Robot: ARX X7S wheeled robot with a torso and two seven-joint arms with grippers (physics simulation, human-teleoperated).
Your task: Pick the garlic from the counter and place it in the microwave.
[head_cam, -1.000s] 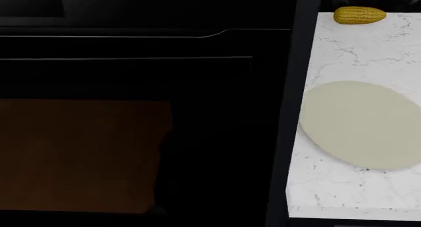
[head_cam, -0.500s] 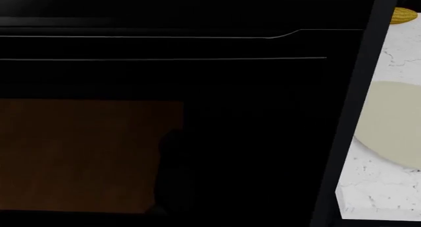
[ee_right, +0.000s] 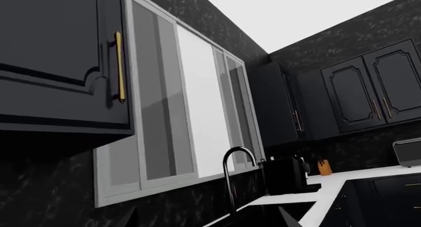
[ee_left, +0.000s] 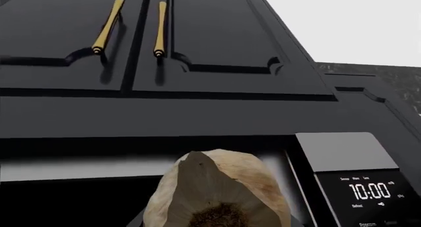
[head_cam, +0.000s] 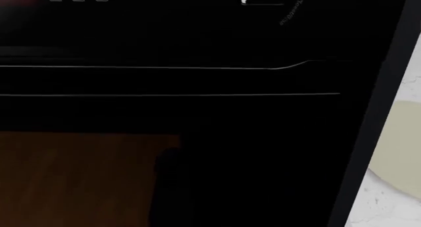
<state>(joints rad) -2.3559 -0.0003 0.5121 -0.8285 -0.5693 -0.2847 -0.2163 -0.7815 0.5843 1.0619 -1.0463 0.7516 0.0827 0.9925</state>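
Left wrist view: the garlic fills the lower centre of the frame, root end toward the camera, papery tan skin with a dark brown root patch. It sits right at the lens, in front of the microwave, whose dark opening lies behind it. Left gripper fingers are not visible, so I cannot tell how far they are spread or whether they clamp the bulb; the bulb's place at the wrist suggests it is carried, but contact is not seen.

Beside the garlic, the microwave control panel shows a lit display reading 10:00. Above the microwave are two black cabinet doors, each with a brass handle; the two handles stand close together near the doors' meeting edge.

Head view: almost wholly dark. A black appliance front with thin pale horizontal lines fills the frame, with a brownish panel low down. At the far edge, a sliver of the white marble counter and part of the cream plate resting on it. Neither arm appears here.

Right wrist view: black cabinet with brass handle, a window, a curved black faucet, a dark coffee machine on a white worktop. Right gripper state: cannot tell.
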